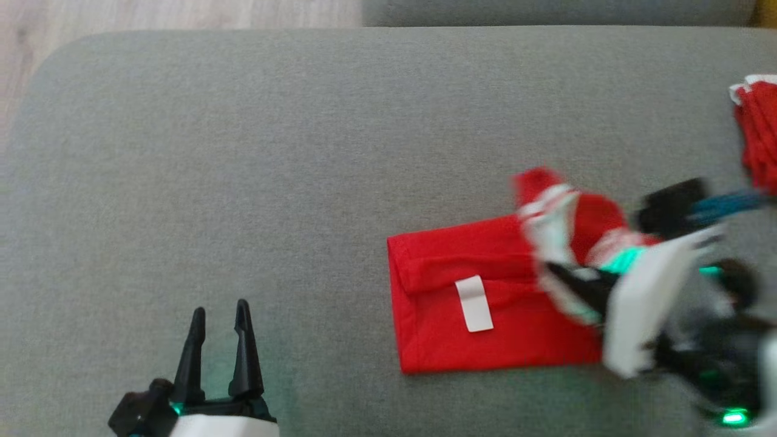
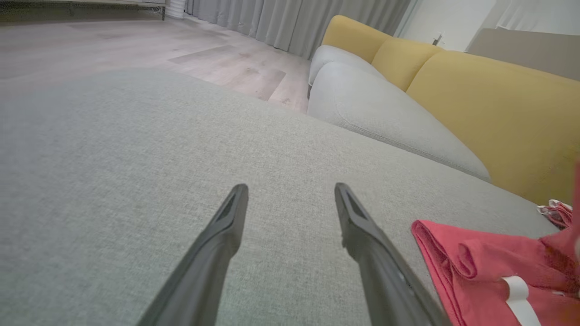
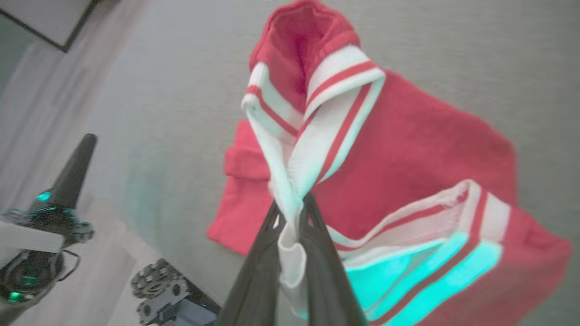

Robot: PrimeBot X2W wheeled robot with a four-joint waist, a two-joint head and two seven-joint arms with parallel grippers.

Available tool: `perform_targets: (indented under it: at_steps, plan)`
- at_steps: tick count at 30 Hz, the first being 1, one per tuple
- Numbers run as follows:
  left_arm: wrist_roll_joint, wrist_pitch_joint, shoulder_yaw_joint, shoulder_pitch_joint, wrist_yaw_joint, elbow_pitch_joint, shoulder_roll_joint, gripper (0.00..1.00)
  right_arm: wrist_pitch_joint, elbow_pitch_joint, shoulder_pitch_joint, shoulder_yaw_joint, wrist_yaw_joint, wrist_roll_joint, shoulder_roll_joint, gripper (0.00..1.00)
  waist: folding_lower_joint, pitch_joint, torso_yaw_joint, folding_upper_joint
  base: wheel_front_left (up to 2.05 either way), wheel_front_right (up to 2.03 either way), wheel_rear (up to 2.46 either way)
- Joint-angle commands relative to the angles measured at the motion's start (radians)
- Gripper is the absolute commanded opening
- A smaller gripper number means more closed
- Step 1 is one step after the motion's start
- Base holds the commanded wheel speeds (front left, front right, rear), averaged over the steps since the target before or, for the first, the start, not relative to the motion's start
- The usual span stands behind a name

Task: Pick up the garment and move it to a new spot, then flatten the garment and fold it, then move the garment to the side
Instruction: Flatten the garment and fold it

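Slippage is the main worry: the right gripper (image 3: 292, 213) is clamped on only a thin pinch of the white-and-red striped trim (image 3: 326, 122) of the red garment (image 1: 437, 261). The ribbed band runs well down between the dark fingers, past the tips, but a quick pull could still tug it free. The garment lies folded on the grey cushion (image 1: 243, 152) toward four o'clock in the head view, white label (image 1: 474, 303) up, with its three o'clock end raised off the cushion by that grip. Because one edge alone appears to be held, I judge that lifting or dragging from here could peel the top layers away and undo the fold, leaving the lower part behind. The left gripper (image 1: 220, 306) hangs at seven o'clock with its fingers spread wide and nothing between them, well apart from the garment, so it gives no support. Another red piece (image 1: 759, 133) sits at two o'clock; a sideways carry that way could snag or mix the two
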Motion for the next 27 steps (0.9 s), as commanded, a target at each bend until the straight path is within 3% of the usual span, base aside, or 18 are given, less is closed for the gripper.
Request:
perform_targets:
  at_steps: [1,7,18,27]
  plan:
    - [-0.014,-0.009,0.021,-0.032,0.008,-0.021,-0.002,1.00,-0.039,-0.019,-0.015,0.068,0.007,-0.018,0.040,0.00,0.0000,-0.002,0.012,-0.0001,0.00,0.00,0.00]
    - [-0.015,-0.009,0.003,-0.028,0.013,-0.005,-0.002,1.00,-0.202,0.128,0.004,0.196,0.007,-0.068,0.114,0.00,0.0000,-0.013,0.048,-0.0001,0.00,0.00,0.00]
    - [-0.010,-0.010,0.011,-0.011,0.012,-0.001,-0.002,1.00,-0.389,0.293,-0.013,0.215,0.007,-0.086,0.124,0.00,0.0000,-0.023,0.056,-0.0001,0.00,0.00,0.00]
    - [0.002,-0.010,0.020,-0.009,0.008,0.005,-0.002,1.00,-0.532,0.416,-0.053,0.299,0.007,-0.048,0.124,0.00,0.0000,-0.054,0.035,-0.0001,0.00,0.00,0.00]
